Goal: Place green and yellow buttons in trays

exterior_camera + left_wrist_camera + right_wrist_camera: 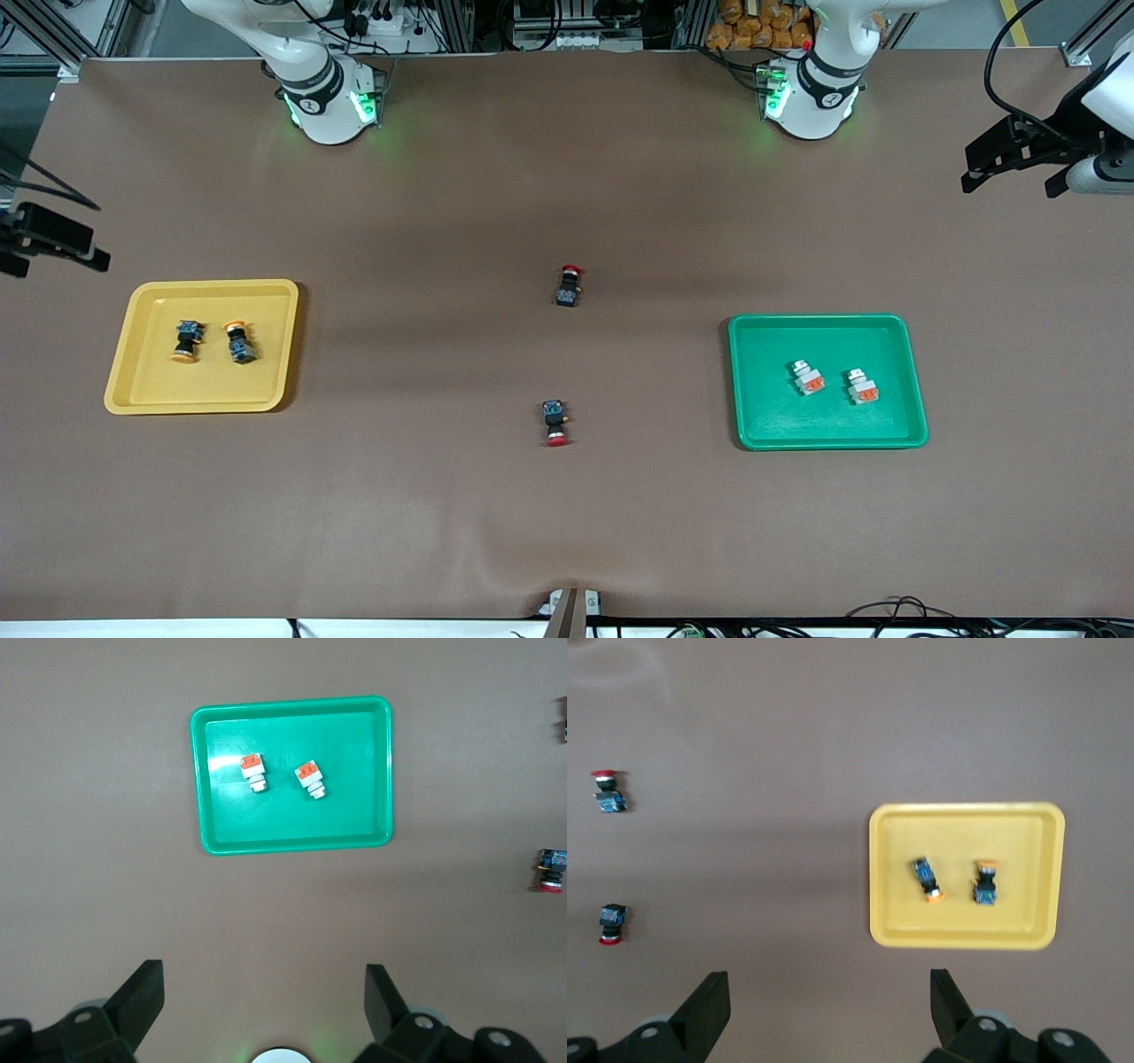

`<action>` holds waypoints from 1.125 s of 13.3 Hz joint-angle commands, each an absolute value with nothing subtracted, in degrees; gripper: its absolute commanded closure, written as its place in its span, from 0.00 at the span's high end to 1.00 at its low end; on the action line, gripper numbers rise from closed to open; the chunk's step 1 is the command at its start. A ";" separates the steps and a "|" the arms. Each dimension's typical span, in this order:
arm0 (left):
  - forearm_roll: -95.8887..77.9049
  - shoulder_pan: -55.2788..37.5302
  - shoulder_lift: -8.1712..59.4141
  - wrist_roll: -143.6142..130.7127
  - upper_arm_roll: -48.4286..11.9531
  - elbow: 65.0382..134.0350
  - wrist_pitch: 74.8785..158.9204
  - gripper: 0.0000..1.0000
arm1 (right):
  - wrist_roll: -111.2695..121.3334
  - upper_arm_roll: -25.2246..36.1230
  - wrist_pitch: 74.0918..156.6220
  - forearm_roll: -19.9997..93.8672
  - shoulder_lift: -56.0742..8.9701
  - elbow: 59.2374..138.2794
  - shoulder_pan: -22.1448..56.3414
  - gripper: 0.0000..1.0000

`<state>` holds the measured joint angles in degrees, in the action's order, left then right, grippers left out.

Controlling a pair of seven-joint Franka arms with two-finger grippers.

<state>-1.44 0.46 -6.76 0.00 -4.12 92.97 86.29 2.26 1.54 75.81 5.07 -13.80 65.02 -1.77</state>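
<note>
Orange-capped buttons (213,342) fill yellow tray (142,390), silver buttons (834,382) green tray (753,425); both claws released.

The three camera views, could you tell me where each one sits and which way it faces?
Front view: high across the table, facing both arm bases; the raised left gripper and right gripper show.
Left wrist view: looks down on the green tray; open left gripper.
Right wrist view: looks down on the yellow tray; open right gripper.
Shared: red-capped buttons.
</note>
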 commanded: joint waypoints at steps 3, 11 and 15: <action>-2.55 0.97 -7.65 -0.26 -4.31 92.90 85.34 1.00 | 0.88 1.14 85.25 3.69 -1.16 87.95 -2.72 1.00; -2.55 0.97 -7.65 -0.26 -4.48 92.81 85.43 1.00 | 0.88 1.06 87.54 1.59 2.72 93.86 -2.11 1.00; -1.94 0.97 -7.30 -0.53 -4.31 91.33 85.34 1.00 | 1.67 1.05 88.07 -0.43 2.11 92.12 -2.20 1.00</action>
<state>-1.44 0.47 -6.76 0.00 -4.13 92.72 86.29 1.70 1.22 87.22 1.38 0.58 91.22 -2.26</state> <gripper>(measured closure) 0.000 0.000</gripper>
